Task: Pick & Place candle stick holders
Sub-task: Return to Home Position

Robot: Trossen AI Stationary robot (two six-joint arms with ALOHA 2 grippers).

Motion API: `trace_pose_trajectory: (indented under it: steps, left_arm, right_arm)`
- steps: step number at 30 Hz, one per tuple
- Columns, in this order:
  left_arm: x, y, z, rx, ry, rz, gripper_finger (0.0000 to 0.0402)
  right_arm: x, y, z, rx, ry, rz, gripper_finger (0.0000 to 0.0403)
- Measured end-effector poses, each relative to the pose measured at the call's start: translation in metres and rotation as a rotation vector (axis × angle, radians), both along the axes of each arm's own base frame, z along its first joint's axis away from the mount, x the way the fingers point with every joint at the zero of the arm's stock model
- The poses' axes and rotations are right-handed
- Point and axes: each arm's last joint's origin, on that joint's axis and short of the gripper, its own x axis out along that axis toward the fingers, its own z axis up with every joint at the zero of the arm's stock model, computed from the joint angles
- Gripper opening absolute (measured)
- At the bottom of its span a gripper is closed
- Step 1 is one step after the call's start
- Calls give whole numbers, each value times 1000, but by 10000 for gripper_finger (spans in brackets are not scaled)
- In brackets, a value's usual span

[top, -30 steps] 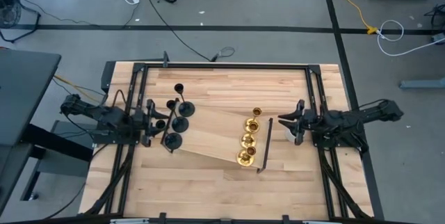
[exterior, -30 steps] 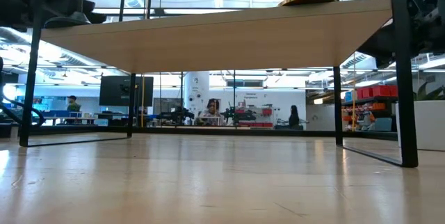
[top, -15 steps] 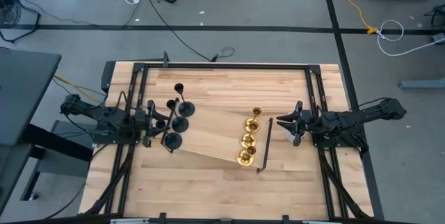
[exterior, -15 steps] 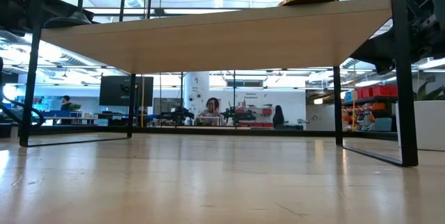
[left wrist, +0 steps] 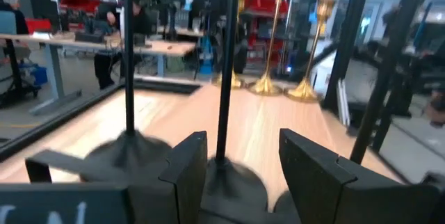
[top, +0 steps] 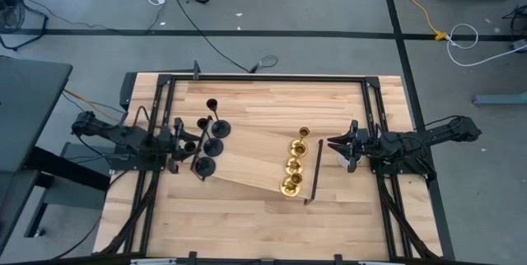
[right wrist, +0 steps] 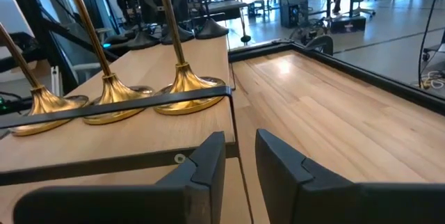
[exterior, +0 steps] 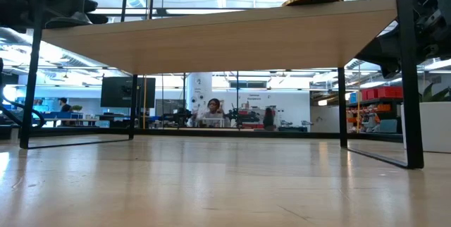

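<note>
From where I stand, the candle stick holders are all up on the low wooden shelf (top: 255, 162) that sits at a slant across the middle of the counter (top: 247, 224). The black candle stick holders (top: 212, 146) crowd together at the shelf's left end. The gold candle stick holders (top: 293, 165) stand in a neat row along its right end, just left of the thin black bar handle (top: 314, 171). The left hand (top: 183, 145) hangs at the left end of the shelf, right up against the black cluster. Its fingers (left wrist: 191, 172) are spread well apart and grip nothing; one black stem shows in the gap between them, and I can't see either finger pressing on it. The right hand (top: 332, 141) hangs just off the shelf's right end, pointing at the gold row from beyond the bar handle and apart from it. Its fingers (right wrist: 208, 161) are drawn in with only a narrow gap between them, and nothing is in that gap. A white pot (exterior: 437, 125) stands on the counter beside the shelf's right leg, close to the right hand. From counter height the shelf's pale underside fills the upper part of the view, with one gold base showing above its edge. Far back in the room a person (exterior: 211, 111) sits at a desk.
</note>
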Motion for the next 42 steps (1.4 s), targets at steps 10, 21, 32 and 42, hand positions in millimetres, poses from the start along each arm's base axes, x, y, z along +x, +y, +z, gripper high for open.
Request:
trace_pose_trajectory:
  steps: [10,21,32,42]
  left_arm:
    - [0,0,2,53,-13,9,181]
    - [0,0,3,49,-18,9,181]
    - [0,0,3,49,-20,9,181]
    - [0,0,3,48,-20,9,181]
  right_arm:
    - [0,0,0,-16,3,1,82]
    - [0,0,0,-16,3,1,82]
    - [0,0,0,-19,3,1,82]
    - [0,0,0,-17,2,1,82]
